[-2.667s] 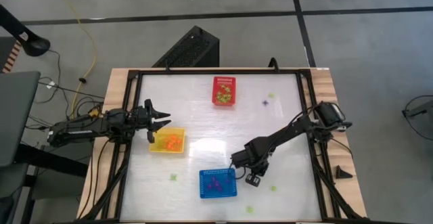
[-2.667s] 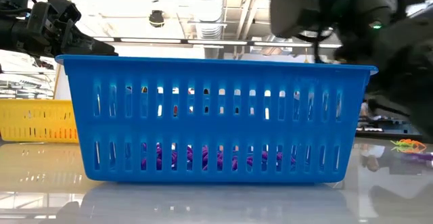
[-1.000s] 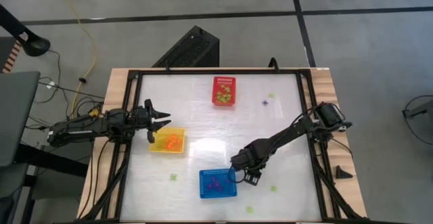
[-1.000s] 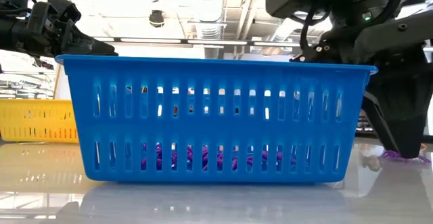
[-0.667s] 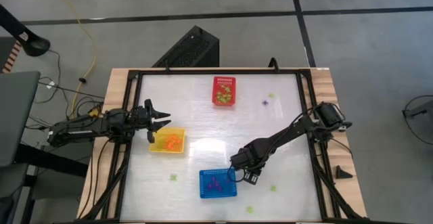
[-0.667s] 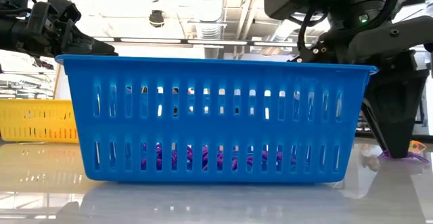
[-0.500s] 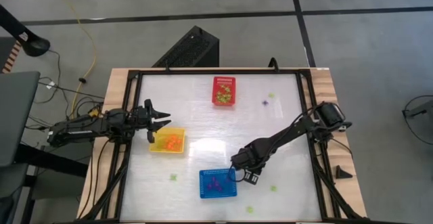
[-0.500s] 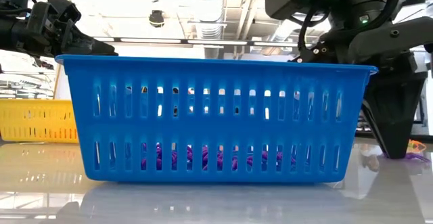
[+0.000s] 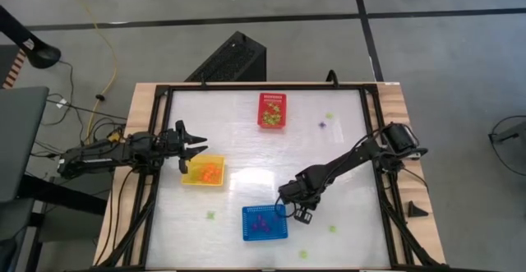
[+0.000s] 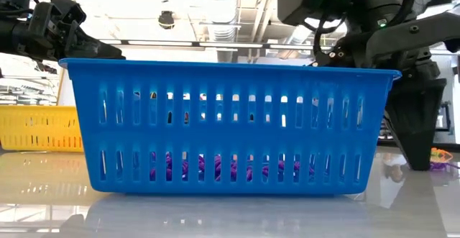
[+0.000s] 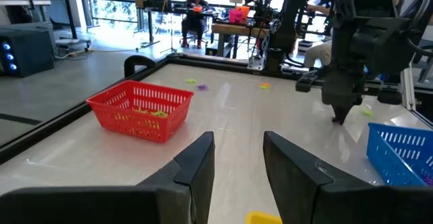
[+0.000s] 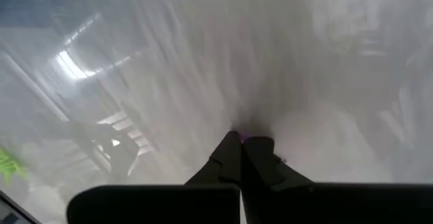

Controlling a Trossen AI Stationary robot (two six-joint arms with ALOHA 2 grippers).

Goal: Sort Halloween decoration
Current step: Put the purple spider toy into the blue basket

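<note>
The purple trinket [image 12: 245, 137] barely peeps past the right gripper's [image 12: 241, 149] fingers. The worktop [image 12: 203, 61] beyond them is a blur.

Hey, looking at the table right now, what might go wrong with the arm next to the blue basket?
1. The right end effector pinches only a sliver of a purple trinket; so thin a grip might slip on the lift.
2. It sits right beside the blue basket, so swinging over could clip the rim and shove the basket.
3. A green trinket lies loose nearby and could get knocked.
The left end effector waits open by the yellow basket.
</note>
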